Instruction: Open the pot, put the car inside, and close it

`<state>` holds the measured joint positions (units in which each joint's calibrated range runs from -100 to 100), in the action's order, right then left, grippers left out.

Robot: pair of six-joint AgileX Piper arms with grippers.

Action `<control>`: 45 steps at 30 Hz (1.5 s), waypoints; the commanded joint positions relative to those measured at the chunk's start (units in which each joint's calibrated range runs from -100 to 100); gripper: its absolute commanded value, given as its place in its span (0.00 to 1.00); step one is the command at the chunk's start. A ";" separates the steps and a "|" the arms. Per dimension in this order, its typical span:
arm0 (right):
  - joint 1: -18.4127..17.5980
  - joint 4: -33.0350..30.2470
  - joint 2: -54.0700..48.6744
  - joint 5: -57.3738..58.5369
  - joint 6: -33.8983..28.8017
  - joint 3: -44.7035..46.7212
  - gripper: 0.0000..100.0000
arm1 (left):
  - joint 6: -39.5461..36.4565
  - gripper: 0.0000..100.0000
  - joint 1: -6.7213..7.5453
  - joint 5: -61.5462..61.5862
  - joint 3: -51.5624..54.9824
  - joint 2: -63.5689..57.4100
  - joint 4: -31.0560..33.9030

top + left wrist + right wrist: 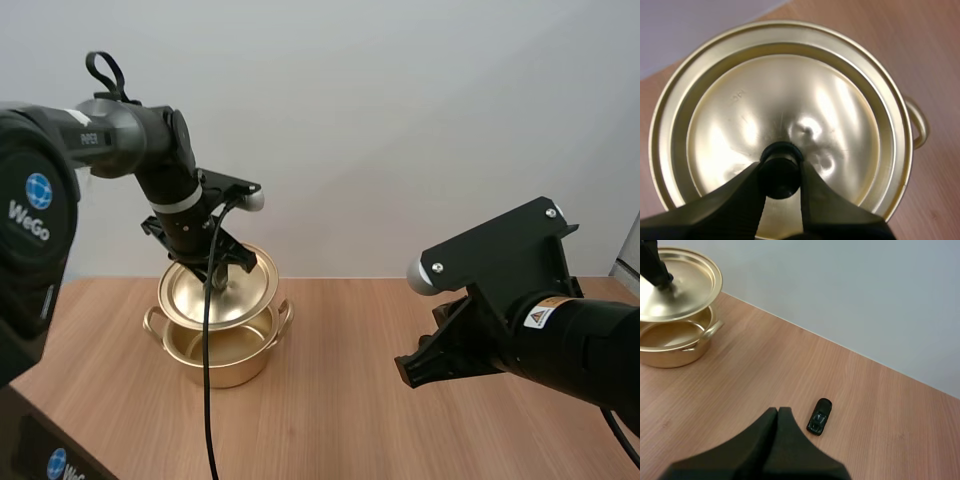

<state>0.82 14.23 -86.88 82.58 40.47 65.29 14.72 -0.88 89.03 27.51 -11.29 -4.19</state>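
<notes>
Right gripper [777, 411] near car [819, 416] on wooden table [790, 360]

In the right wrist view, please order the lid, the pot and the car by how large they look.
1. lid and pot: near alike, both cut by the edge, so unranked.
2. car: clearly smallest, though nearer.

We read "WeGo" in white under a blue globe mark on our left arm's base [30, 210], and "PiPER" in small white letters on that arm's grey link [97, 137]. Our right arm [585, 345] bears a warning-triangle sticker [538, 317], its small print unreadable. A faint stamp [740, 95] on the lid [785, 100] is illegible to us.
</notes>
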 commanded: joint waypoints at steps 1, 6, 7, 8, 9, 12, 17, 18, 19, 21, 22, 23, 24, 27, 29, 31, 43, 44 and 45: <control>0.05 0.05 0.01 -0.01 0.05 0.03 0.00 | -0.04 0.00 0.05 0.90 -2.58 -4.46 -1.07; 0.14 -0.67 0.01 -0.01 0.04 0.03 0.00 | -0.04 0.00 -0.42 -3.97 -10.21 -16.05 -9.68; 0.21 -1.10 0.01 -0.01 0.04 0.03 0.00 | -0.04 0.00 -0.63 -7.39 -11.65 -18.83 -12.05; 0.27 -1.31 0.01 -0.01 0.04 0.03 0.00 | -0.04 0.00 -0.63 -11.53 -13.04 -21.64 -14.02; 0.40 -1.43 0.01 -0.01 0.04 0.03 0.00 | -0.04 0.00 -0.63 -15.09 -14.09 -23.84 -15.37; 0.46 -1.42 0.01 -0.01 -0.06 0.03 0.00 | -0.04 0.00 -0.63 -28.62 -16.82 -31.60 -18.58; 0.46 -3.80 0.97 -2.69 -1.40 0.33 0.00 | 0.33 0.00 -0.63 -42.24 -20.17 -40.86 -18.46; 0.46 -4.49 1.71 -5.54 -1.80 0.63 0.00 | 0.33 0.00 -0.63 -42.64 -20.41 -42.16 -18.20; 0.46 -5.21 2.89 -9.61 -2.52 0.98 0.00 | 0.33 0.00 -0.63 -42.64 -20.52 -43.61 -18.20; 0.82 -5.45 6.13 -16.38 -2.60 1.16 0.00 | 0.33 0.00 -0.63 -41.79 -20.52 -46.33 -18.20; 1.20 -5.09 8.36 -20.28 -2.60 1.04 0.00 | -0.19 0.00 -0.63 -41.32 -20.52 -47.50 -18.20; 1.58 -4.80 11.00 -24.05 -2.60 0.71 0.00 | -1.39 0.00 -0.63 -41.32 -20.52 -48.53 -18.20; 1.82 -4.64 13.32 -26.66 -2.60 0.43 0.00 | -2.24 0.00 -0.63 -41.32 -20.52 -49.35 -18.20; 1.89 -3.32 24.01 -29.79 -2.60 -2.15 0.00 | -4.54 0.00 -0.80 -41.14 -20.52 -51.85 -18.20; 1.89 -2.98 31.94 -29.62 -2.51 -5.03 0.00 | -4.56 0.00 -1.05 -40.97 -20.52 -53.05 -17.88; 1.89 -2.98 38.66 -28.39 -2.51 -8.26 0.00 | -4.56 0.00 -1.05 -40.37 -20.52 -54.12 -17.18; 1.89 -6.34 67.61 -14.71 -2.25 -23.47 0.00 | -4.56 0.00 -1.05 -37.31 -20.52 -56.27 -13.41; 1.89 -6.34 68.49 -14.55 -2.25 -23.47 0.00 | -4.56 0.00 -1.05 -37.31 -20.52 -56.27 -12.70; 1.89 -6.34 69.51 -14.34 -2.25 -23.47 0.00 | -4.56 0.00 -1.05 -37.31 -20.52 -56.27 -12.20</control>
<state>2.72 7.88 -37.98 67.82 38.27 41.89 10.18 -1.91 51.73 7.03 -67.59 -17.07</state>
